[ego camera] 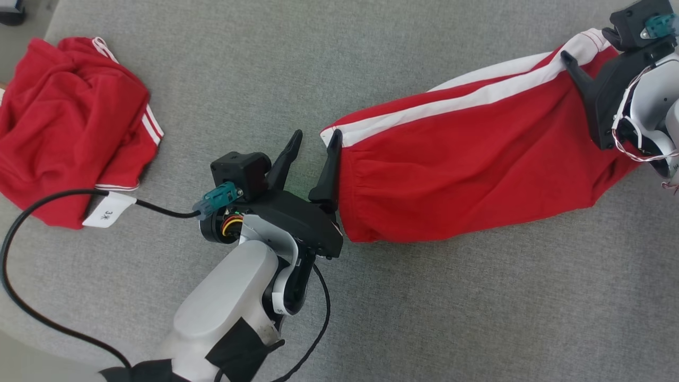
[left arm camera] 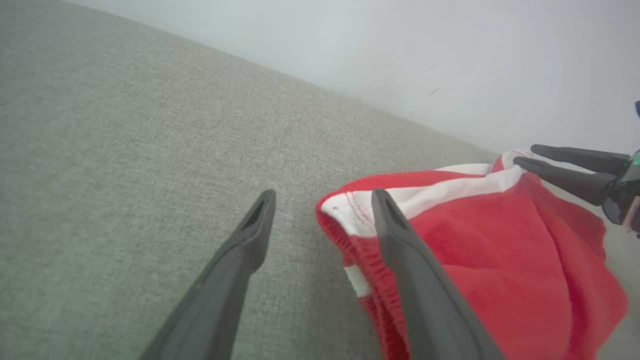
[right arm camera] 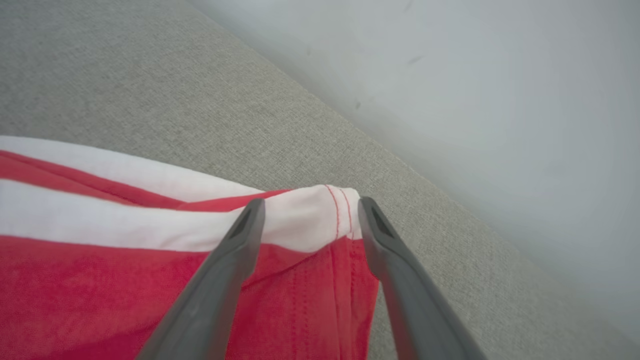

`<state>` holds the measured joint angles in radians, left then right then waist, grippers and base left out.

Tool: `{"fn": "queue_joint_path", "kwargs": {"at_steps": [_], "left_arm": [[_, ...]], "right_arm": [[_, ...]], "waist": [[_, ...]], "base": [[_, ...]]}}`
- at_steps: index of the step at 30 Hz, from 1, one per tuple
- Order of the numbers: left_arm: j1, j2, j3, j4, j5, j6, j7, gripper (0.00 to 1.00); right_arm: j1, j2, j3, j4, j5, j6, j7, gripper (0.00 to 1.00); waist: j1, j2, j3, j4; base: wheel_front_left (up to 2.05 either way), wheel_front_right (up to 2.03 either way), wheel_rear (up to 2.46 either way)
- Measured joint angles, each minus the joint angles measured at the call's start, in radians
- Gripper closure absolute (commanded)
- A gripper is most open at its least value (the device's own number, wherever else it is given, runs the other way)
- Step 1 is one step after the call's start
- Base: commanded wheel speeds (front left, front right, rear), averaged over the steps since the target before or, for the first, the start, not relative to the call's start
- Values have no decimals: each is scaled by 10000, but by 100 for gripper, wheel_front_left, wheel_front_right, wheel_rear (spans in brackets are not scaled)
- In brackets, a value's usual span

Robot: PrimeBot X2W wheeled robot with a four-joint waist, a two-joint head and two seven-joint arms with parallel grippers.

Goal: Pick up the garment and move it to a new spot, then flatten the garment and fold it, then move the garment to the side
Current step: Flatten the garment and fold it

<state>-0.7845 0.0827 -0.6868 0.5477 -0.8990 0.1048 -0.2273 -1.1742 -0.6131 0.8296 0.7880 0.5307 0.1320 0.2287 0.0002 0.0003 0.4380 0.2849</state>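
The garment (ego camera: 477, 159) is soft, matt red knit cloth with smooth white stripes and a gathered, stitched hem; the grey surface (ego camera: 371, 53) is coarse woven fabric. The left end effector (ego camera: 316, 135) has matt dark plastic fingers (ego camera: 329, 164), and its forearm (ego camera: 228, 302) wears a smooth, faintly glossy pale shell.

Left gripper (ego camera: 316, 139) sits at centre on its pale forearm (ego camera: 228, 297), fingers spread wide and pointing up-frame, while the right gripper (ego camera: 585, 42) angles in from the upper right, fingers parted too.
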Motion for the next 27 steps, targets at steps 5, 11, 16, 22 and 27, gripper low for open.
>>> {"fn": "queue_joint_path", "kwargs": {"at_steps": [5, 11, 16, 22, 27], "left_arm": [[181, 182, 167, 71, 265, -82, -234, 0], [1570, 1091, 1177, -1565, 1532, 102, -343, 0], [3812, 1559, 2119, -3498, 3012, 286, -353, 0], [5388, 1756, 2769, -5007, 4314, 73, -353, 0], [6043, 1419, 3039, -5242, 4709, -257, -353, 0]], "right_arm": [[-56, 253, -380, 815, 669, 0, 265, 0], [222, 550, -894, 1603, 1476, 0, 1490, 0], [691, 564, -1231, 1973, 1816, 0, 2240, 0], [1011, 500, -1680, 2410, 1956, 0, 2314, 0], [1133, 600, -2057, 2951, 1904, 0, 2092, 0]], "waist": [[-2, -2, -295, 9], [-4, -3, -938, -149], [-4, -3, -1446, -273], [-5, -4, -1651, -130], [-4, -3, -1482, 183]], "base": [[0, 0, 0], [0, 0, 0], [0, 0, 0], [0, 0, 0], [0, 0, 0]]}}
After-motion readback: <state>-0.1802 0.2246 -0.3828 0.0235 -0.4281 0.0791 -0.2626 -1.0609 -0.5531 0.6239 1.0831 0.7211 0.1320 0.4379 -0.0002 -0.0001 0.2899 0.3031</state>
